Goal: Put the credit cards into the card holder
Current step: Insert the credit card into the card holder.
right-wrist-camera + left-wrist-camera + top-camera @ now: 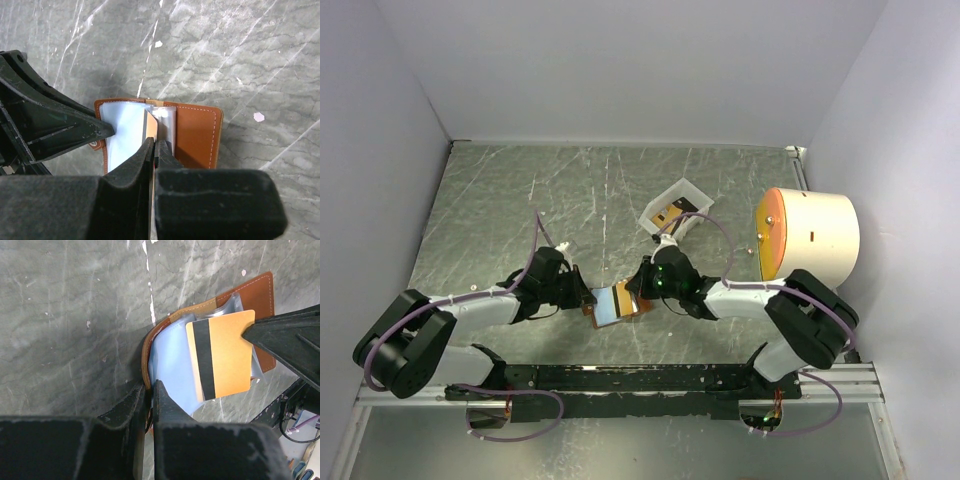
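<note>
Two black-and-white robot arms, one card holder, one card in hand, one tray, one drum. The brown leather-like folding card holder (608,306) lies open in the middle of the worktop's near half, between both grippers, its shiny clear pockets facing up and white stitching along the flap. Left gripper (151,390): fingers nearly together, pinched on the holder's curved outer edge and its clear pocket. Right gripper (155,146): fingers pressed together on one thin orange credit card (225,355) with a black stripe down its face. The card is held tilted over the open pockets; whether its lower edge has entered a pocket cannot be told. One small white rectangular tray (661,199) sits set at an angle right of the worktop's centre, well apart from the holder, with more orange cards (670,213) in it, too small to count. One cream cylinder with an orange end face (815,235) lies on its side at the right edge. The worktop (520,200) is grey, marbled and scratched with pale streaks. Plain white walls (620,60) enclose it on the far side, left and right. Any print on the card is too small to read.
</note>
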{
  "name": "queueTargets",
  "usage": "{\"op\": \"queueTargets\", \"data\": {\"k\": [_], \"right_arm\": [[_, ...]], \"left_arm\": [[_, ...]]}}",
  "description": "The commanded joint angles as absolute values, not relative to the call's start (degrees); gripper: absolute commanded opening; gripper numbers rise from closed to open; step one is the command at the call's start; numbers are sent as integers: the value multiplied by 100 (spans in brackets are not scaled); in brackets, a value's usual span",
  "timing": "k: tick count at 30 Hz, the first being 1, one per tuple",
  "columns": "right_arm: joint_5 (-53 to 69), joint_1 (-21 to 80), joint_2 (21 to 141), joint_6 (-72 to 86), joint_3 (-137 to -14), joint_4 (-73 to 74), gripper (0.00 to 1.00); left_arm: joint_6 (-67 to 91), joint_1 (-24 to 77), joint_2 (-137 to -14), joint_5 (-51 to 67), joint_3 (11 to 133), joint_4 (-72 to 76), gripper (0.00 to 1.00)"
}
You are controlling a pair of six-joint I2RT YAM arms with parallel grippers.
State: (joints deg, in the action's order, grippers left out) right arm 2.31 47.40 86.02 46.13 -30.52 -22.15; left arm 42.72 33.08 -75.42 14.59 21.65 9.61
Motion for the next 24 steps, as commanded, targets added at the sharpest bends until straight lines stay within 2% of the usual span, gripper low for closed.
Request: {"op": "queueTargets", "data": {"k": [1,17,21,24], "right_arm": [[91,4822,8690,4483,-3196,-1606,0],[212,4918,9022,4399,-3410,-1511,0],[236,4931,9043,4408,-3463,-1467,0],[70,4940,8987,4321,-3659,-1097,12]], "left_arm": [[4193,3276,-7480,1367,2048,722,16],[4206,3269,-7472,1412,2044,757,16],[4219,3270,-7454,1433,2048,766,19],[4223,3271,-7444,1446,2067,741,24]]}}
